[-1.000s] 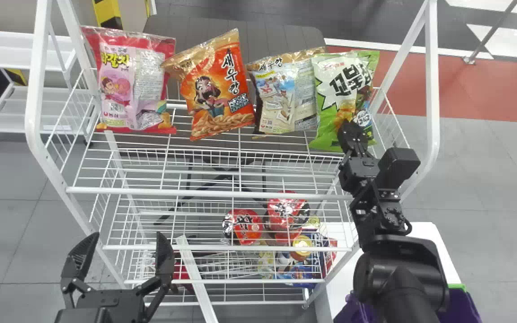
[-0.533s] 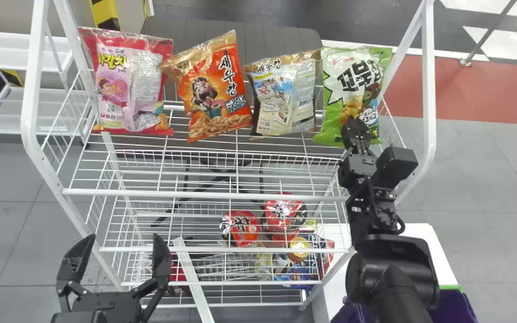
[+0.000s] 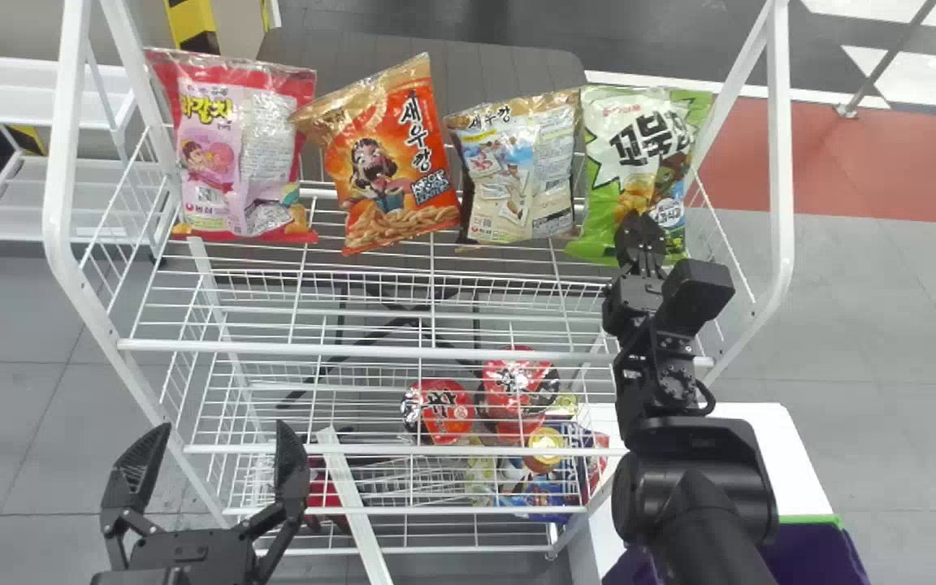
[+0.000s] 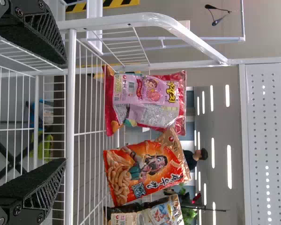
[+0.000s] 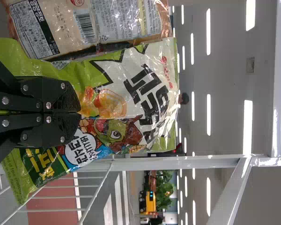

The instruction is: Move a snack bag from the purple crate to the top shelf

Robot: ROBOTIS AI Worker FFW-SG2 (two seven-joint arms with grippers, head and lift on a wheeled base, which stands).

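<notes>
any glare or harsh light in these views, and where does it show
Head view: glare whitens part of the red package lower down, with glints on the pink snack bag; left wrist view: ceiling lights read as stark white bars; right wrist view: similar bars, some larger, plus a faint sheen on the green snack bag's wrapper.
</notes>
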